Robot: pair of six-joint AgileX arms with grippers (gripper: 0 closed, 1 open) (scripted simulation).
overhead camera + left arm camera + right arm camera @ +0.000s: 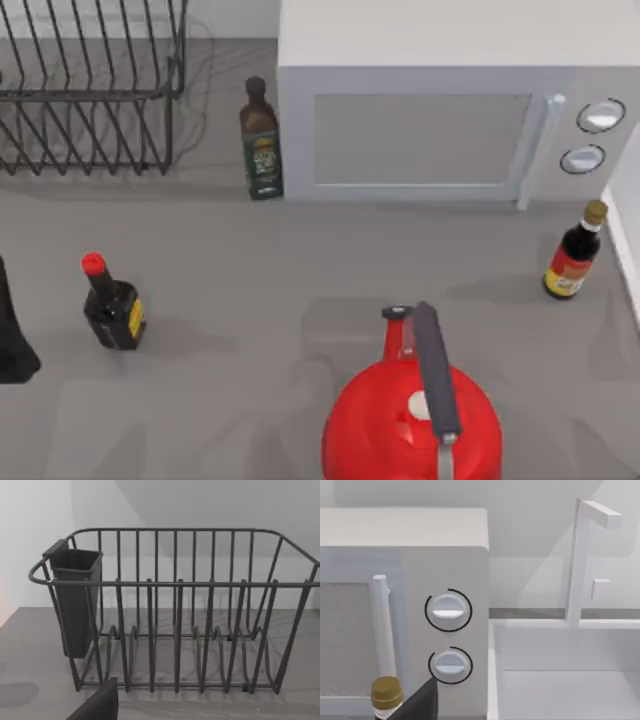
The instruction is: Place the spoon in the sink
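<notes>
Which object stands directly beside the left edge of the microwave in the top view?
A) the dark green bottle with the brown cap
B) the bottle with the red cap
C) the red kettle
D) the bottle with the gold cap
A: the dark green bottle stands against the microwave's left edge.

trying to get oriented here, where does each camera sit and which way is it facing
Top view: above the table, looking down on the microwave, dish rack, three bottles and red kettle; a dark piece of the left arm at the left edge.
Left wrist view: on the left arm, facing the dish rack and its cutlery holder; a dark gripper part at the lower edge.
Right wrist view: on the right arm, facing the microwave dials and sink.
Shared: top and right wrist views both show the gold-capped bottle.
</notes>
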